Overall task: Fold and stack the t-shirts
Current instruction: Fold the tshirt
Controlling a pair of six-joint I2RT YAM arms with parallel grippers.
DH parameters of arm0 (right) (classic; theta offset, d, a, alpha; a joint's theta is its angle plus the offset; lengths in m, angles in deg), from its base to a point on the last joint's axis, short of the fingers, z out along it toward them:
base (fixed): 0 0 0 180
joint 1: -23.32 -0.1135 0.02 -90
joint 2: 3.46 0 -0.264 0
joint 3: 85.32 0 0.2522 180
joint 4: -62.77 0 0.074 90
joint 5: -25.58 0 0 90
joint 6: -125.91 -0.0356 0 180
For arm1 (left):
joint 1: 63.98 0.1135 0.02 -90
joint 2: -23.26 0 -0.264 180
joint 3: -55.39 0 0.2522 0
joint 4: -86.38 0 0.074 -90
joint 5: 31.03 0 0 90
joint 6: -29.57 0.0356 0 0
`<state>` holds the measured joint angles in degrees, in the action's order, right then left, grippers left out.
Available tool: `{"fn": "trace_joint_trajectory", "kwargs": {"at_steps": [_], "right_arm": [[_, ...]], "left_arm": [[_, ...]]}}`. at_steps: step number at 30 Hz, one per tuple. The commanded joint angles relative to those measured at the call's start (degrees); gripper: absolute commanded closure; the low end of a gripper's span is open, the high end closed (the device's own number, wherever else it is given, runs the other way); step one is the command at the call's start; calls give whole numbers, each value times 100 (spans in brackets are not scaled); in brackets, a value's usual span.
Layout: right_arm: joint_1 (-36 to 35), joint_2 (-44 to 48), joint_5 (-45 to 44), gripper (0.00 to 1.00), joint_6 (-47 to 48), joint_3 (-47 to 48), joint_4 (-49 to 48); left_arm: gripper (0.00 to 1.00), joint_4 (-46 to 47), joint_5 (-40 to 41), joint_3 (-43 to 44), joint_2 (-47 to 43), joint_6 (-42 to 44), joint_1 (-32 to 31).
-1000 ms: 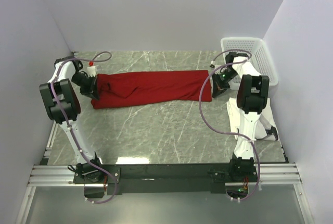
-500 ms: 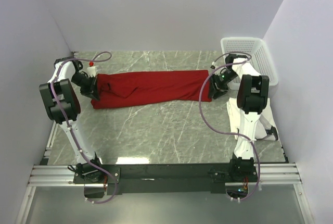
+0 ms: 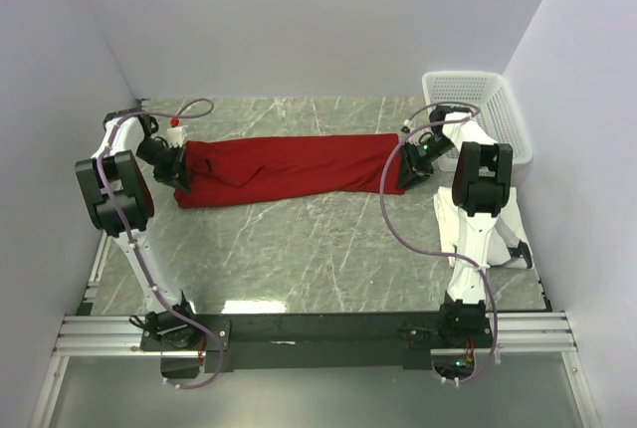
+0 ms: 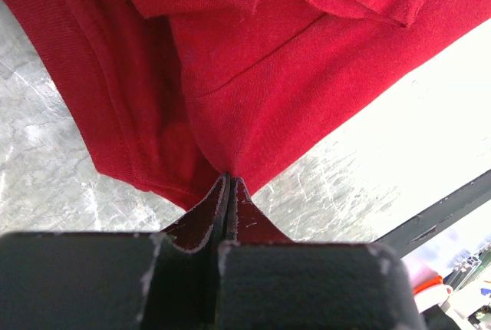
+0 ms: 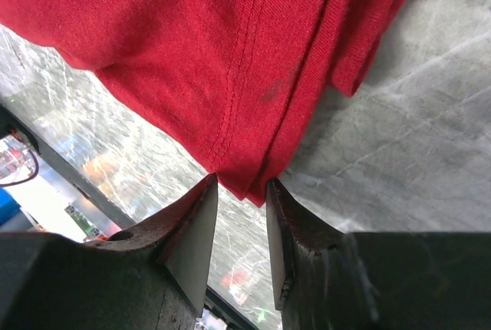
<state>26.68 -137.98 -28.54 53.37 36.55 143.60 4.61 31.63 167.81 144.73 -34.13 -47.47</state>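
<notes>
One red tee (image 3: 289,169) lies stretched near the far edge. Left gripper (image 4: 228,183) clamps one end; right gripper (image 5: 242,188) stands parted at the other, apparently gripping nothing. One basket (image 3: 508,114): far right corner.

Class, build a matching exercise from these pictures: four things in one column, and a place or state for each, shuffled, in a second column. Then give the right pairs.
1. left gripper
2. right gripper
3. red t-shirt
4. white basket

A. at the far right corner of the table
B. shut on fabric
C. stretched long across the far side
D. open, fingers apart at a hem

Pairs: 1-B, 2-D, 3-C, 4-A
</notes>
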Motion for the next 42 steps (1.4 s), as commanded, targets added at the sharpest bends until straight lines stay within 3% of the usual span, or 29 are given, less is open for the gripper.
{"fn": "trace_joint_trajectory", "kwargs": {"at_steps": [1,21,23,25,26,27,34,42], "right_arm": [[-10,57,112,61,-14,227,26],[-63,-171,183,61,-216,430,-132],[-54,-215,165,65,-216,438,-141],[-54,-215,130,79,-216,439,-133],[-54,-206,121,96,-155,438,-89],[-46,-163,112,100,-111,438,-45],[69,215,-124,100,460,473,306],[78,566,-1002,100,1032,290,562]], "left_arm": [[99,-81,-158,58,-115,129,-8],[99,-55,-97,31,-97,94,-8],[100,-46,-71,23,-88,85,-16],[100,-46,-62,14,-106,85,1],[99,-46,-53,5,-123,85,1],[100,-63,-53,-4,-141,85,1],[100,-300,-70,197,-229,278,80],[100,-617,140,444,-282,560,291]]}}
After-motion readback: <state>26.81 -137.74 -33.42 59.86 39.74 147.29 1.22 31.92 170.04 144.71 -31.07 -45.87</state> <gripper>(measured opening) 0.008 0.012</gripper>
